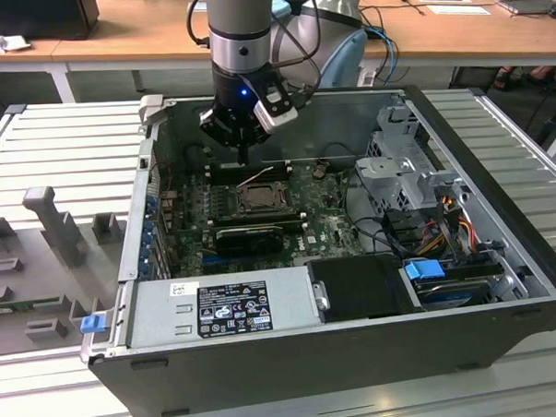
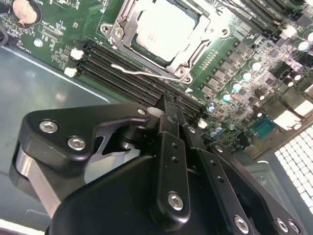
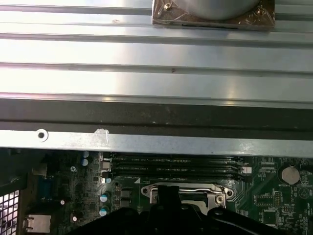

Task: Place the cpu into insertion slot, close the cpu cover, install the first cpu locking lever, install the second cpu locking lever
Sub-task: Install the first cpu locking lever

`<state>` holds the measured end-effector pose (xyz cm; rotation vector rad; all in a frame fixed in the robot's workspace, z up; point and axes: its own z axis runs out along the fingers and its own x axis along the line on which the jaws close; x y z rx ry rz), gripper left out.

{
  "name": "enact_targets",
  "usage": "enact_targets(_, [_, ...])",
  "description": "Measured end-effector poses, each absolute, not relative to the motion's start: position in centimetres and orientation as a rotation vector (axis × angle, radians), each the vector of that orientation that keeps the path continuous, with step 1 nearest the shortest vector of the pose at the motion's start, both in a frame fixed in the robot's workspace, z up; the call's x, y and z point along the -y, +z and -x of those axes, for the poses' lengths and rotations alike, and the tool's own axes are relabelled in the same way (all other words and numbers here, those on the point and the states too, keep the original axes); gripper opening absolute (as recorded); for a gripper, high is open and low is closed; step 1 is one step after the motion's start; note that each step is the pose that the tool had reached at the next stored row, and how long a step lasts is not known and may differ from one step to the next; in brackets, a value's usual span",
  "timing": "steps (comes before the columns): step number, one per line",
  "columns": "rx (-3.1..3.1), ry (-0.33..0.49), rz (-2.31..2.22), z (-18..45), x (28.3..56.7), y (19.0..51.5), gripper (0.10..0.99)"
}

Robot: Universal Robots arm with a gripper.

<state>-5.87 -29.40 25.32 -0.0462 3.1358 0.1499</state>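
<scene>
Pressed together, the black fingers point(image 2: 168, 110) of the gripper point(image 1: 243, 155) are seen meeting in a single narrow tip with nothing pinched between them. In the exterior view the gripper is held inside the open computer case point(image 1: 503, 282), hanging on the grey arm point(image 1: 240, 25) above the rear part of the green circuit board point(image 1: 329, 220), just behind the insertion slot point(image 1: 257, 199). In the second wrist view the tip is placed over the dark memory slots point(image 2: 122, 73) beside the socket, apart from it. The cpu point(image 2: 164, 27) is seated in the socket, its pale metal top showing through the window of the cpu cover point(image 2: 193, 56), which is laid flat around it. A thin wire locking lever point(image 2: 142, 72) is seen along the edge of the cover nearest the gripper; it is swung up and out, not latched. A round coin cell point(image 2: 25, 11) is mounted on the board well to one side. In the exterior view a long black graphics card point(image 1: 250, 236) lies just in front of the socket, and a grey power supply point(image 1: 222, 305) with a label sits at the case's near edge. The case rests on a ribbed metal table point(image 1: 54, 144).
</scene>
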Motion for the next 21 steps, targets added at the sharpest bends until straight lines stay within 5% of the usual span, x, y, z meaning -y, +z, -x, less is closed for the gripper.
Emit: enact_targets(21, [-3.135,0.176,0.045,4.9,29.4,23.2,0.106])
